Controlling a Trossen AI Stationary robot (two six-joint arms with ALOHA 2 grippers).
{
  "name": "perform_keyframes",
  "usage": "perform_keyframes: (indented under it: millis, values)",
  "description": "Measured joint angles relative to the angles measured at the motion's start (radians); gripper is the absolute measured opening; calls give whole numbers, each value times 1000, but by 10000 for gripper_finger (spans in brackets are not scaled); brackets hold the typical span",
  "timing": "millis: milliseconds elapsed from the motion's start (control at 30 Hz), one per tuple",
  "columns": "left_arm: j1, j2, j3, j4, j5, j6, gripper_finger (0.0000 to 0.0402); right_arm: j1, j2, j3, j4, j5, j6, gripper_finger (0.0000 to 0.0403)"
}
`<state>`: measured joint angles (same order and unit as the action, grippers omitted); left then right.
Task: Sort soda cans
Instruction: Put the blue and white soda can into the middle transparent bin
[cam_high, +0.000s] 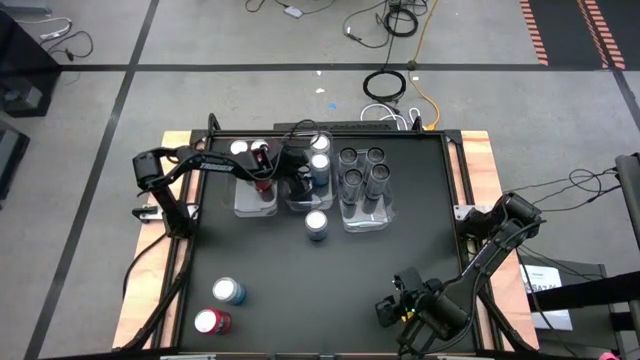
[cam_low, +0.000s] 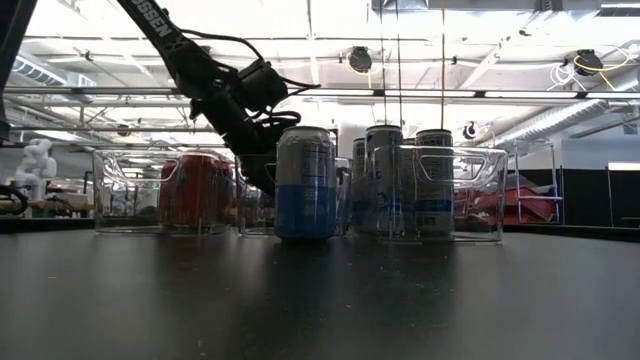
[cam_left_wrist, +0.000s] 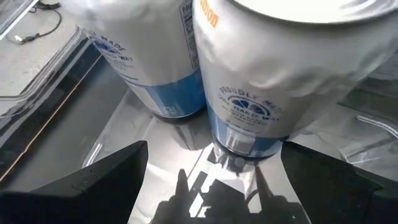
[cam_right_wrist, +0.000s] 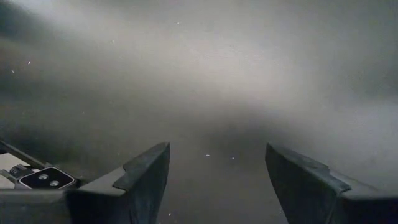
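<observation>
**Visitor:** How far along is the sorting?

**Me:** More than halfway, I'd judge. Three clear trays sit in a row at the far side of the worktop (cam_high: 260, 320). The right tray (cam_high: 386, 218) holds four dark grey cans (cam_high: 363, 172), so that group looks finished. The left tray (cam_high: 243, 207) holds red cans (cam_high: 262, 158); I make out two tops there, though my own arm covers part of it, so I can't swear to the count. The middle tray (cam_high: 292, 204) holds two blue-and-silver cans (cam_high: 320, 165).

**Visitor:** And what is left out?

**Me:** Three cans stand loose. One blue can (cam_high: 316, 226) stands just in front of the middle tray. Another blue can (cam_high: 228, 291) and a red can (cam_high: 211, 322) stand close together near the front left corner, well apart from the trays.

**Visitor:** Where are your jaws?

**Me:** My left gripper (cam_left_wrist: 214, 171) is down in the middle tray, jaws spread apart, with a blue-and-silver can right ahead of them and a second one beside it. They are not closed on either can. Whether I am letting go or only lining up, I can't say.

**Visitor:** The other arm?

**Me:** My right gripper (cam_high: 387, 310) waits near the front right edge, jaws apart, holding nothing, over bare worktop.

**Visitor:** So what remains?

**Me:** Two blue cans to the middle tray and that one red can to the left, as far as I can count.
</observation>
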<state>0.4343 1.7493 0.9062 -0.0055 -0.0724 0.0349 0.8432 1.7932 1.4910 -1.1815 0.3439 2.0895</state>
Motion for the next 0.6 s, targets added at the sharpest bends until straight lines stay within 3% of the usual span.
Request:
perform_keyframes:
  millis: [267, 600]
  values:
    - [-6, -43, -2, -39, 3, -8, 377, 0, 0, 0, 0, 0, -7, 255]
    - [-28, -257, -6, -188, 4, -90, 377, 0, 0, 0, -23, 3, -76, 255]
